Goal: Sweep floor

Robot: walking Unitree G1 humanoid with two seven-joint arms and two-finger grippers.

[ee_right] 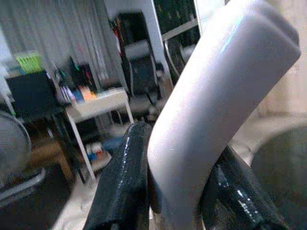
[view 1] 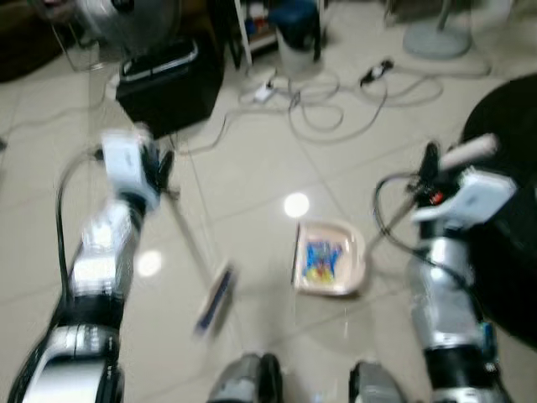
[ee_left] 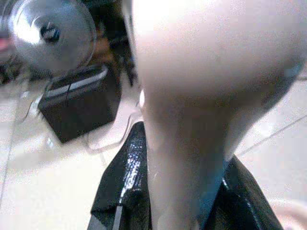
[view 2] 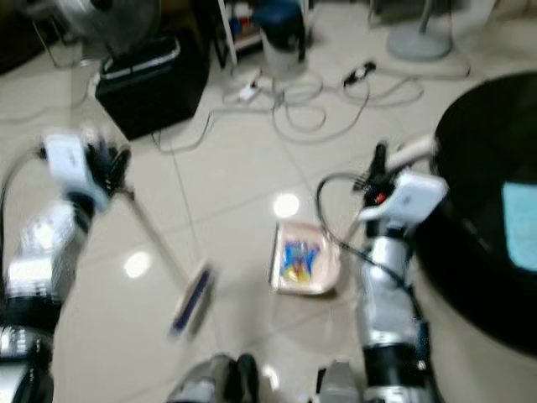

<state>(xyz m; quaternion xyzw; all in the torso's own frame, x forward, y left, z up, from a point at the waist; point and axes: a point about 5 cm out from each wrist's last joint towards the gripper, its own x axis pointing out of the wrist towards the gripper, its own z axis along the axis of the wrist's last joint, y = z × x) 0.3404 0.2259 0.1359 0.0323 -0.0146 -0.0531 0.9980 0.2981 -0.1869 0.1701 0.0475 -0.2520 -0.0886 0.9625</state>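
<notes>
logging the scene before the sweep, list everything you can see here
broom: 1, thin pale handle with a blue-edged head, head on the floor left of the dustpan
dustpan: 1, cream pan, on the tiles between the arms, bright scraps inside; its pale handle rises to the right gripper
box: 1, black, on the floor far left
fan: 1, silver, behind the box
cables: several, white and grey, tangled on the floor beyond the dustpan
bin: 1, white with a blue top, far centre
round table: 1, black, at right
left gripper: black fingers, shut on the broom handle
right gripper: black fingers, shut on the dustpan handle
</notes>
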